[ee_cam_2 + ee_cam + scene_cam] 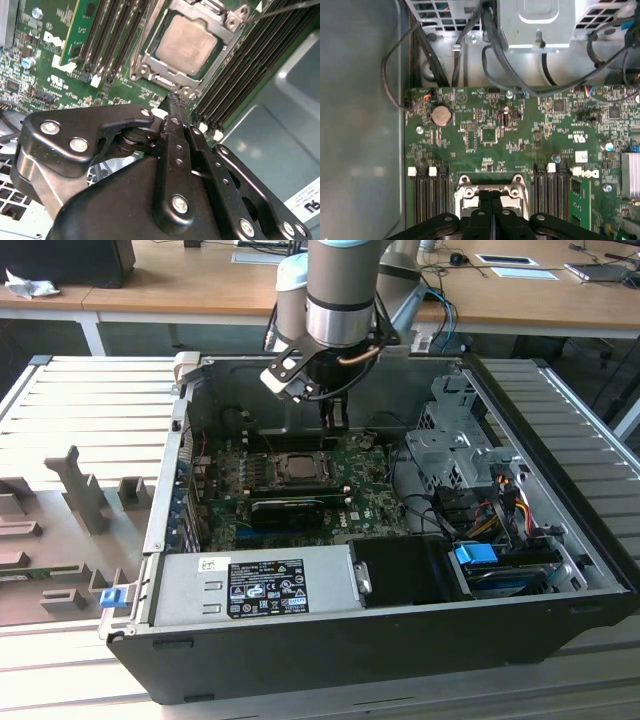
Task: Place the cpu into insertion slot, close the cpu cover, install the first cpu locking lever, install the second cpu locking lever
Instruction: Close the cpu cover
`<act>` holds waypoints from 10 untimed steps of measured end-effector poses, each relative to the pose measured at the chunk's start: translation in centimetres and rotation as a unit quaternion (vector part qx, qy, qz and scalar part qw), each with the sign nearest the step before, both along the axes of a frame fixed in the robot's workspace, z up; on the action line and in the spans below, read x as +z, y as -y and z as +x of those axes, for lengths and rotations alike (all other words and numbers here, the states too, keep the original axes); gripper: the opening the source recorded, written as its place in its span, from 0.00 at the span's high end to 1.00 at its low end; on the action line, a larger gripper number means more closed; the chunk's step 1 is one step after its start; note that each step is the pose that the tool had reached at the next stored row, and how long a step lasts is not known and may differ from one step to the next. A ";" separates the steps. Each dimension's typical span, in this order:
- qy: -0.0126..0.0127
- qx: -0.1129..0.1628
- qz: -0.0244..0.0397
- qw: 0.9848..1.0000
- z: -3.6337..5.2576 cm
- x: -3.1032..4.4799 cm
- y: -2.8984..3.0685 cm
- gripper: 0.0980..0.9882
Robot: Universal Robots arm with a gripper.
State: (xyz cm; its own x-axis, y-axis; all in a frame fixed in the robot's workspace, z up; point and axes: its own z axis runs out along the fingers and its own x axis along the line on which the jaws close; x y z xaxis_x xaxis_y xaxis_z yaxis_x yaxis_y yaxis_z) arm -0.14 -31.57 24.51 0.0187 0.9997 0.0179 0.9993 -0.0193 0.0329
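Wooden desks run along the background of the exterior view, and in front of them an open computer case stands on a ribbed metal table. The arm reaches down into the case. Its gripper hangs over the motherboard at the socket edge nearer the drive cage, and the cpu lies just to the left of it. In the second wrist view the gripper has its fingers pressed together with nothing visible between them. The cpu sits flat in the socket straight ahead of the tips, framed by the cpu cover, which looks lowered. In the first wrist view the closed gripper points at the cover's far edge, close to it.
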 end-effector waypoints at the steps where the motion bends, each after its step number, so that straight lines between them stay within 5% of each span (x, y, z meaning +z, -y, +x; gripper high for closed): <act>1: 0.000 0.000 0.000 1.000 -0.28 0.00 0.00 0.99; 5: 0.000 0.000 0.000 1.000 -1.10 -0.36 0.00 0.99; 7: 0.000 0.000 0.000 1.000 -1.70 -1.37 0.00 0.99; 10: 0.000 0.000 0.000 1.000 -2.23 -1.69 0.01 0.99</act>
